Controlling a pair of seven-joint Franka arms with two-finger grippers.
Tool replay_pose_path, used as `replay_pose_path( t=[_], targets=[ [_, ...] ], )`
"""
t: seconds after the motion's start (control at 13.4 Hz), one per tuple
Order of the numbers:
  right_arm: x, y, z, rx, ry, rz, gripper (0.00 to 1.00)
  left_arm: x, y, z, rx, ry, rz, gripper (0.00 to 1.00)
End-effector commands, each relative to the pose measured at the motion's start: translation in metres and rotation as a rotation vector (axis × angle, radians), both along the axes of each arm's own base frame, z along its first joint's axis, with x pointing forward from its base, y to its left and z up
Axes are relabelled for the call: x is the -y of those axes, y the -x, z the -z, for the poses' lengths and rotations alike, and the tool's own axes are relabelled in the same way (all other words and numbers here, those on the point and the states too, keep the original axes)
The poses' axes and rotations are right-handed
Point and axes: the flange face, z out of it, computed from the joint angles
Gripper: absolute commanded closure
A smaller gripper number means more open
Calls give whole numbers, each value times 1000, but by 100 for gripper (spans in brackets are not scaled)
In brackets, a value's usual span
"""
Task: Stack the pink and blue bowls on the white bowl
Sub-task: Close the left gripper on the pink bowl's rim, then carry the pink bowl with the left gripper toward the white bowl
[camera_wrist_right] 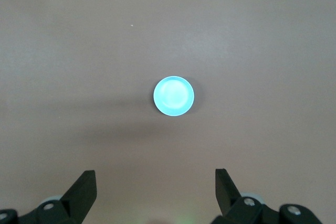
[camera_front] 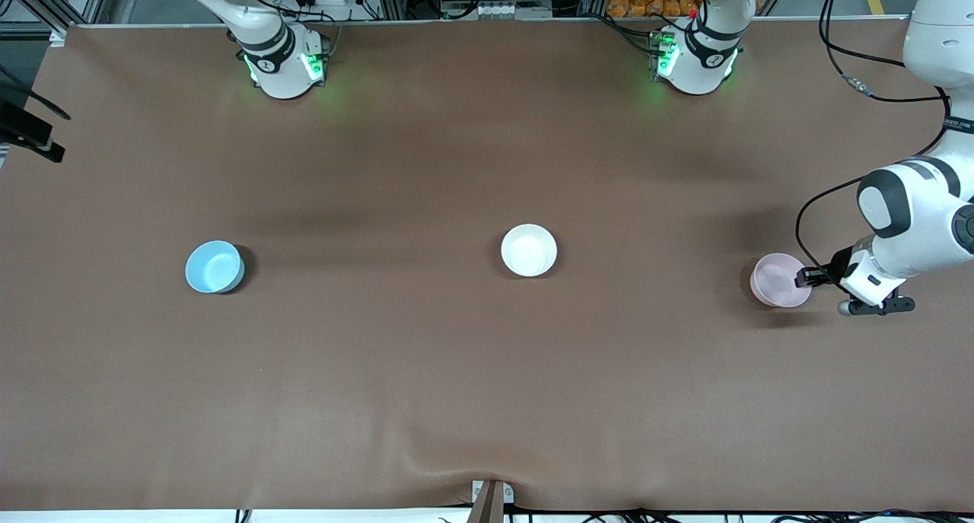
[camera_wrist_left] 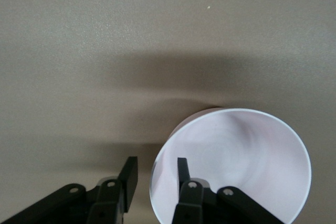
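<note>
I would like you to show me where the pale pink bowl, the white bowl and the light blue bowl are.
pale pink round plastic bowl [camera_front: 778,279], front view, inner floor.
off-white round plastic bowl [camera_front: 529,249], front view, inner floor.
light sky blue round plastic bowl [camera_front: 213,266], front view, inner floor.

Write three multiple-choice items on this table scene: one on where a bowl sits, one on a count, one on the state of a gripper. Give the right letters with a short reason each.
1. Where is the white bowl?
A. Between the blue bowl and the pink bowl
B. Inside the blue bowl
C. Under the pink bowl

2. How many bowls stand on the table?
A. Two
B. Three
C. Four

3. How does the left gripper stand?
A. High over the white bowl
B. Shut on the blue bowl
C. Straddling the pink bowl's rim, one finger inside and one outside

Answers:
1. A: the front view shows it alone mid-table, blue toward the right arm's end, pink toward the left arm's.
2. B: one blue, one white, one pink, none stacked.
3. C: the left wrist view shows the rim between its fingers. The right gripper hangs open high over the blue bowl.
</note>
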Motion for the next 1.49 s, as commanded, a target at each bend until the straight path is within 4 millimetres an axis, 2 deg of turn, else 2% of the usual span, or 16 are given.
replay_pose_path(
  t=[0.0,0.22,0.37,0.45,0.6,0.82,0.97,1.12,1.27,1.34,1.41],
  targets=[
    [10,3,4,-36,-6,25,0,-4,-2,2,11,-4,9,99],
    [10,3,11,-69,-14,25,0,-2,-2,2,9,0,14,100],
    [11,1,15,-73,-14,31,0,2,-4,-7,19,0,20,100],
    [16,-7,25,-85,-12,38,0,8,-7,-18,32,-1,30,100],
    [27,-22,47,-107,1,51,0,31,-11,-49,29,13,63,100],
    [54,-24,50,-81,9,95,0,69,-14,-92,41,77,56,100],
    [74,-29,57,-46,11,117,0,108,-17,-118,48,100,39,100],
    [77,-35,64,-48,4,120,0,157,-14,-139,25,110,-32,100],
    [51,-45,66,-43,14,86,0,213,-10,-152,15,126,-94,100],
    [46,-47,66,-35,2,80,0,238,-6,-155,6,133,-120,100],
    [32,-50,70,-41,12,53,0,260,-3,-158,1,139,-133,100]
  ],
)
